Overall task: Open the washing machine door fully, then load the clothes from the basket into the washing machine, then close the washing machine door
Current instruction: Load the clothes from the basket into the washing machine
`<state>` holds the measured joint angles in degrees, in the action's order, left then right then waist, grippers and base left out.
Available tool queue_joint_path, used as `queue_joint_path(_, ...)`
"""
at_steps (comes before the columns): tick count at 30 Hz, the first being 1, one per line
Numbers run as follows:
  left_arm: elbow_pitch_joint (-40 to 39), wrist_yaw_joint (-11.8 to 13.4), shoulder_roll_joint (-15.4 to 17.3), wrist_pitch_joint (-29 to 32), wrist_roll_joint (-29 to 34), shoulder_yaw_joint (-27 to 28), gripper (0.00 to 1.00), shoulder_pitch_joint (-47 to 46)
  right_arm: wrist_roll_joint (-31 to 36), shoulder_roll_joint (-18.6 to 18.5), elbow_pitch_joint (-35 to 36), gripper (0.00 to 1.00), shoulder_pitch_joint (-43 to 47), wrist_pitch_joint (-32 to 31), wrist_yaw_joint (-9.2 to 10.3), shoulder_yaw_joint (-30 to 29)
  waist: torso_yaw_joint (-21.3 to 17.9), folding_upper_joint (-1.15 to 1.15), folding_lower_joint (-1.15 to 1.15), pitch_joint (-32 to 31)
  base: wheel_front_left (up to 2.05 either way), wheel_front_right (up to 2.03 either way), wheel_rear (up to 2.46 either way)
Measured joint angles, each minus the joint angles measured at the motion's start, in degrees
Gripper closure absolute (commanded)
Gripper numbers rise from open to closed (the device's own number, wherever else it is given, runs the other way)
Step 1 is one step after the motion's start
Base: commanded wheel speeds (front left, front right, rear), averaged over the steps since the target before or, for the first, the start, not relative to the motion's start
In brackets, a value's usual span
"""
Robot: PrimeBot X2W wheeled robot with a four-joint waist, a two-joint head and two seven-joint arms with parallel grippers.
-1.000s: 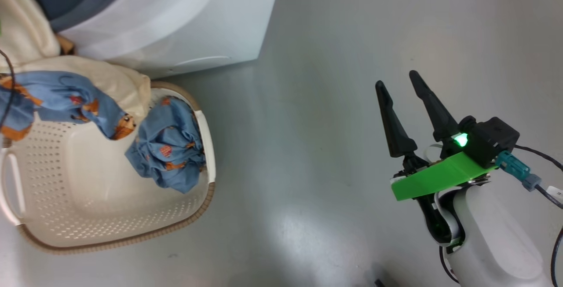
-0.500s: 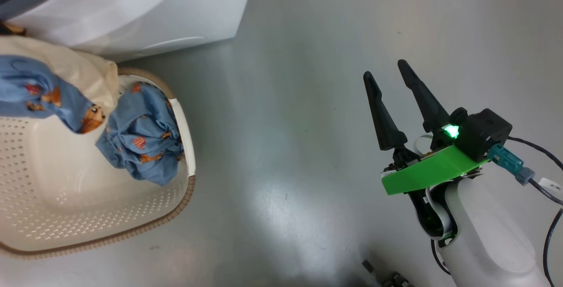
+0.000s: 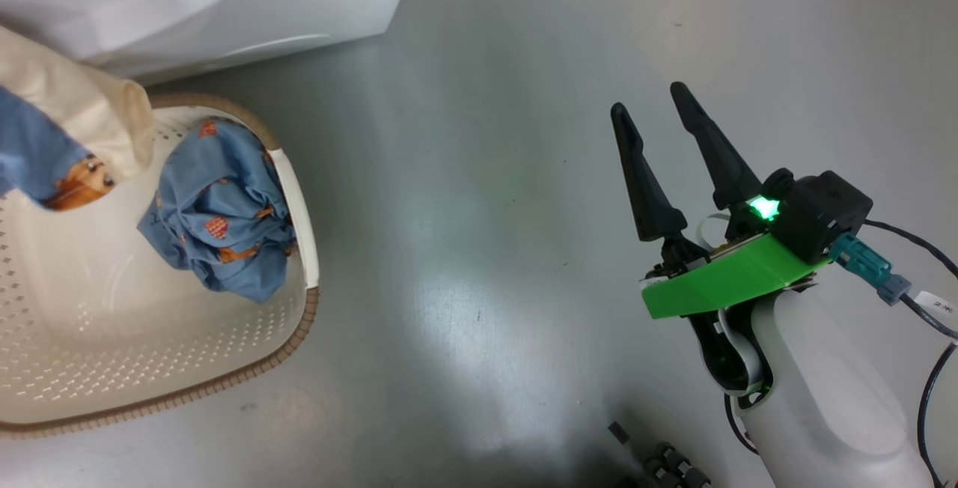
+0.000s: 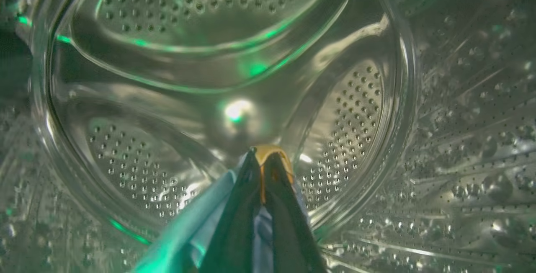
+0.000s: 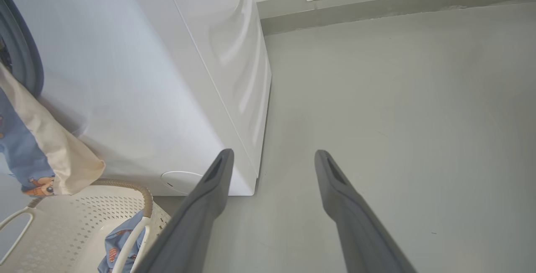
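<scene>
The steel drum (image 4: 217, 55) of the white washing machine (image 3: 224, 1) surrounds my left gripper (image 4: 263, 155), which is shut on a light blue garment (image 4: 197, 231) with an orange bit at the fingertips. That garment, cream lined, hangs from the machine's opening over the basket (image 3: 75, 121) (image 5: 46, 155). Another blue printed garment (image 3: 217, 218) lies bunched against the right wall of the cream basket (image 3: 150, 368). My right gripper (image 3: 647, 97) (image 5: 273, 152) hovers open over bare floor, well to the right of the basket. The washing machine door is out of view.
The machine's white side panel (image 5: 234, 63) and grey gasket (image 5: 21, 47) stand left of my right gripper. Grey floor (image 3: 479, 174) spreads between the basket and the right arm. A wall skirting (image 5: 377, 9) runs at the back. Small dark parts (image 3: 666, 462) lie near the bottom edge.
The head camera has swung, shifting the whole picture left and up. Relative to the basket, the hanging garment has been drawn away to the left, uncovering more of the basket. The right gripper stays open.
</scene>
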<state>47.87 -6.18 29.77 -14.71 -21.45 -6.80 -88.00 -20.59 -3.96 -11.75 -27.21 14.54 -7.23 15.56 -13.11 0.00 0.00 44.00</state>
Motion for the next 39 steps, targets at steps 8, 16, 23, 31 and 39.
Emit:
queue_joint_path(8, 11.1, -0.8, -2.5, 0.0, 1.1, -1.9, 1.00, 2.5, 0.0, 0.2, -0.3, 0.00, -0.4, 0.0, 0.00, 0.5, 0.4, 0.00, 0.00, -0.4, 0.00, 0.00, 0.00)
queue_joint_path(16, 21.2, -1.3, -3.5, 4.5, 1.2, -5.7, 0.56, -0.3, 0.0, 0.3, -0.7, 0.00, -0.4, 0.0, 0.00, 0.7, 0.7, 0.00, 0.00, -1.3, 0.00, 0.00, 0.00)
queue_joint_path(23, 24.0, -1.3, -4.0, 8.7, -0.4, -7.9, 0.00, -0.7, 0.0, 0.3, -0.9, 0.00, -0.4, 0.0, 0.00, 0.8, 1.0, 0.00, 0.00, -1.9, 0.00, 0.00, 0.00)
queue_joint_path(31, 24.2, -1.3, -4.2, 4.3, -3.9, -8.6, 0.00, -0.6, 0.0, 0.1, -1.1, 0.00, -0.4, 0.0, 0.00, 0.8, 1.4, 0.00, 0.00, -2.8, 0.00, 0.00, 0.00)
queue_joint_path(39, 19.8, -1.3, -5.5, 0.1, -8.5, -7.7, 0.00, 4.9, 0.0, -0.6, -1.2, 0.00, -0.4, 0.0, 0.00, 0.7, 2.3, 0.00, 0.00, -4.4, 0.00, 0.00, 0.00)
